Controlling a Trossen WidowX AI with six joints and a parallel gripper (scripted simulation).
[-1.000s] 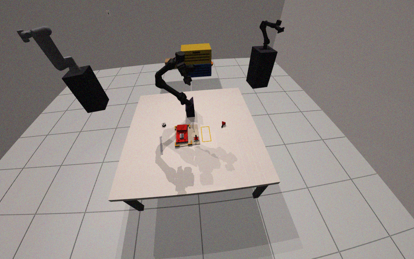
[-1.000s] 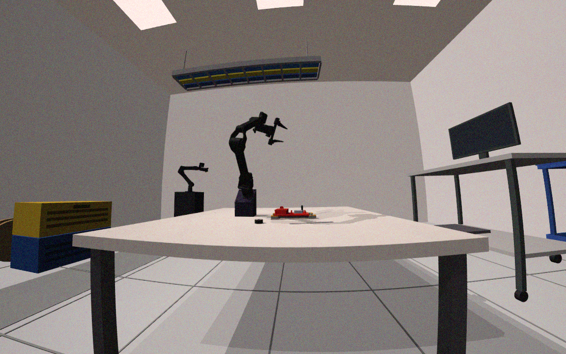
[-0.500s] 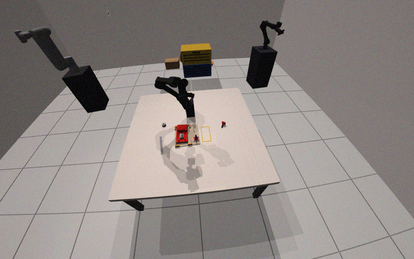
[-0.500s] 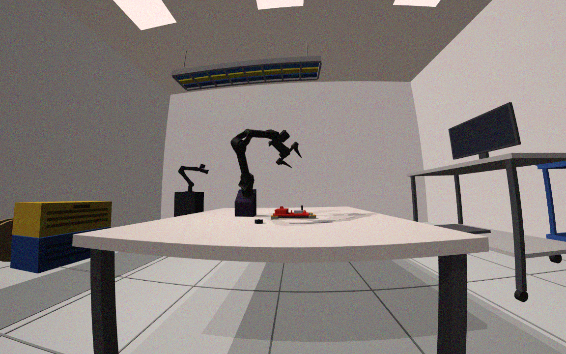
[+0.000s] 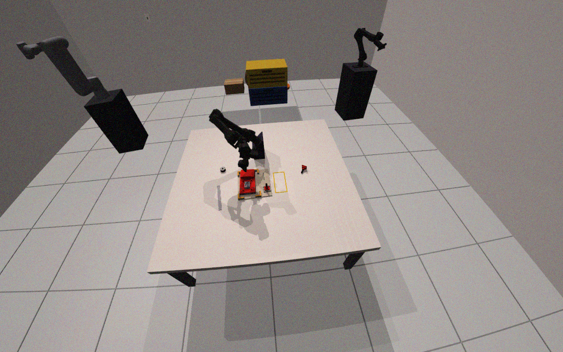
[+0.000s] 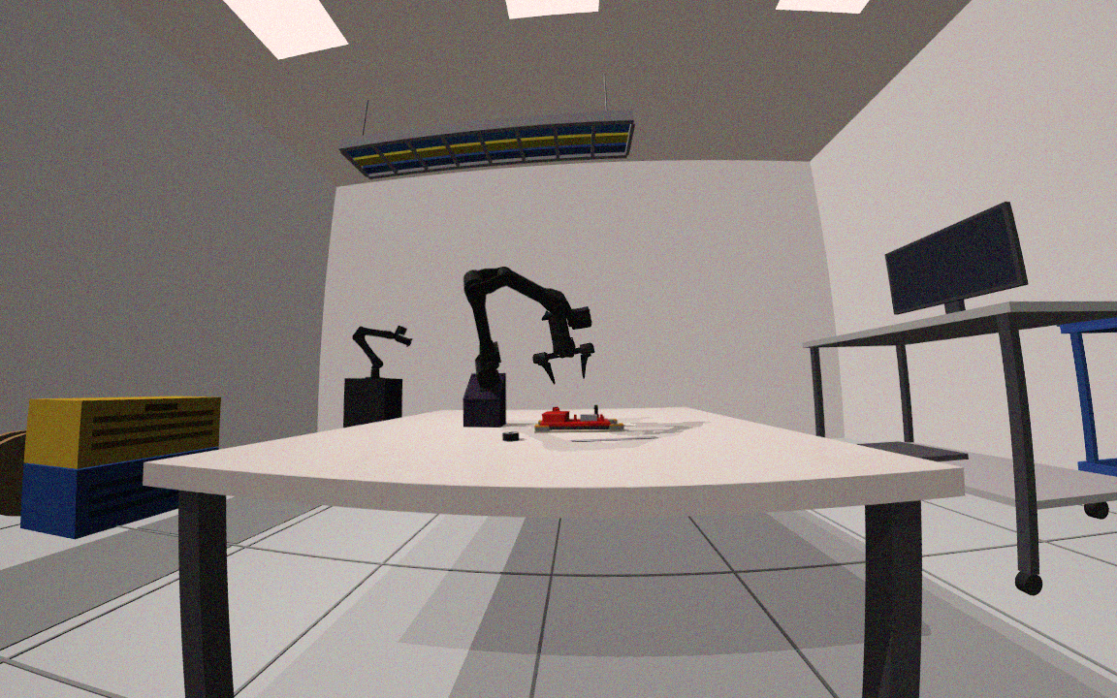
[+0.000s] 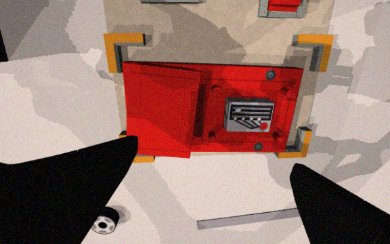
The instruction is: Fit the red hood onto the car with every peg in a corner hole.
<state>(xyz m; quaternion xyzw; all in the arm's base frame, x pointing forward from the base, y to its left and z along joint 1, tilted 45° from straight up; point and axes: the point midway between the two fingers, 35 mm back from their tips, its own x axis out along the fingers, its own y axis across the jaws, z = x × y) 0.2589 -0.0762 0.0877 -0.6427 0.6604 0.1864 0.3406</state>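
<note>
The red car chassis (image 5: 250, 184) (image 6: 556, 424) (image 7: 242, 72) sits between the orange corner brackets of the jig (image 7: 195, 44). The grey engine block (image 7: 249, 115) is on its deck, with four short red pegs around it. A raised red block (image 7: 161, 108) with a plain flat top stands at the chassis's left end in the wrist view. I cannot tell which piece is the separate hood. A small red and black piece (image 5: 303, 167) lies on the table to the right; its shape is unclear. My gripper (image 5: 244, 169) (image 6: 568, 379) (image 7: 213, 156) is open and empty above the chassis, pointing down.
A small wheel (image 5: 223, 169) (image 6: 510, 436) (image 7: 103, 225) and a thin grey strip (image 5: 219, 199) (image 7: 249, 217) lie beside the jig. On the jig's other side are a red part in a holder (image 5: 267, 190) (image 7: 284, 5) and a yellow outline (image 5: 280, 192) on the table.
</note>
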